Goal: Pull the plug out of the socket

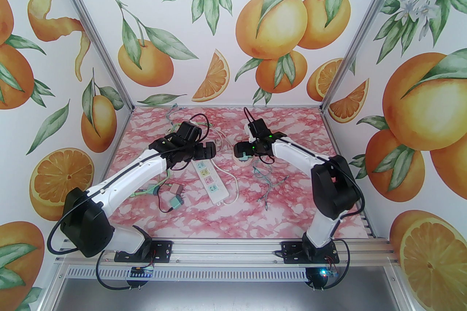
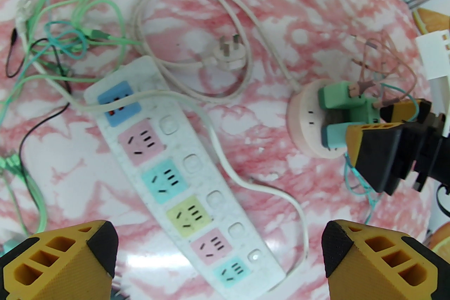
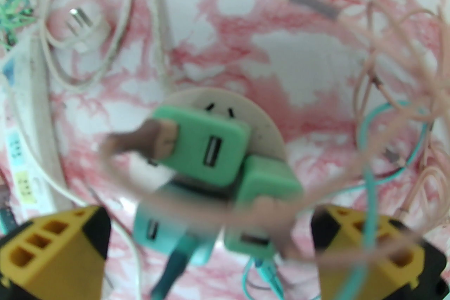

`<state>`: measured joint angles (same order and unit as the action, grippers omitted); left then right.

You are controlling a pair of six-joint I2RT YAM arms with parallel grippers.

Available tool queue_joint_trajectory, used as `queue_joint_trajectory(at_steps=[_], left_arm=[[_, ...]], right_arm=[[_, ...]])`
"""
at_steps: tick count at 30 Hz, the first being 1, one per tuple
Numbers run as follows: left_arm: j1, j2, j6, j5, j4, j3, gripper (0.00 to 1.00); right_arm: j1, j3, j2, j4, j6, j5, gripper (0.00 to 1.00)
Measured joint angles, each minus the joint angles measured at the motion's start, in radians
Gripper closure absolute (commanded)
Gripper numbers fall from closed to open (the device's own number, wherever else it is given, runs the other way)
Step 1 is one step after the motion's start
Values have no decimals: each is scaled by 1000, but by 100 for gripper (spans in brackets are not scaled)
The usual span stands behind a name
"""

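Nearest the arm bases, the pink marbled table (image 1: 226, 222) carries two loose cube adapters lying side by side, one pinkish-brown adapter (image 1: 177, 188) and one teal adapter (image 1: 176, 202). Both are left of the strip's near end.

Next comes one long white plastic power strip (image 2: 202, 182), lying flat at a slant. It has six coloured outlets, which are one blue, two pink, two teal and one yellow. Five round buttons run alongside them. The left gripper (image 2: 219, 242) hangs above this strip with its two yellow-and-black fingers spread wide, and nothing is pinched between them.

Just right of the strip sits one round beige socket (image 2: 306, 122), flat on the table. Three cube plugs stand in it, all seated: the green plug with a slot (image 3: 207, 147), the second green plug (image 3: 270, 182) and the teal plug (image 3: 154, 231). The right gripper (image 3: 209, 221) is over this cluster, its fingers splayed on either side. A gap shows beside the teal plug. On the other side, blur and crossing wires hide whether the finger touches.

Beyond the strip, one white three-pin plug (image 2: 228, 52) lies loose on its looped cord. Farther out lie a tangle of thin green wires (image 2: 84, 10) and a tangle of pinkish wires (image 3: 393, 56).
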<state>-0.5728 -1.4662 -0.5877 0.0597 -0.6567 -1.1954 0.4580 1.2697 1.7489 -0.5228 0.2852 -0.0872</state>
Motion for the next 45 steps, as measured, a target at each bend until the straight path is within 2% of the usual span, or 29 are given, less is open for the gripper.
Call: queue_joint_trajectory(at_steps=[6,12,15,18,21,31,41,45], left_arm=[[-8,-56,19,-44,36,-4,3],[-51,-134,20,-51,50,-46,8],[-86,-173,16,-47,55,-75,12],[-126,-213,11,-38,59,-104,15],[-167,-256,1,-18,60,-137,20],[-307,-496,-47,89,51,-352,31],[-324,-683,-76,186,-22,-568,34],[-324,-704,-81,211,-37,-589,35]], right_arm=[[0,-68,-152,3,32,0,0],[-10,-201,-254,6,87,-10,0],[-58,-283,-294,33,130,-54,1],[-138,-351,-324,81,167,-119,9],[-212,-392,-332,127,200,-182,13],[-332,-443,-332,262,299,-296,22],[-344,-466,-332,319,359,-331,23],[-344,-473,-332,326,368,-336,23]])
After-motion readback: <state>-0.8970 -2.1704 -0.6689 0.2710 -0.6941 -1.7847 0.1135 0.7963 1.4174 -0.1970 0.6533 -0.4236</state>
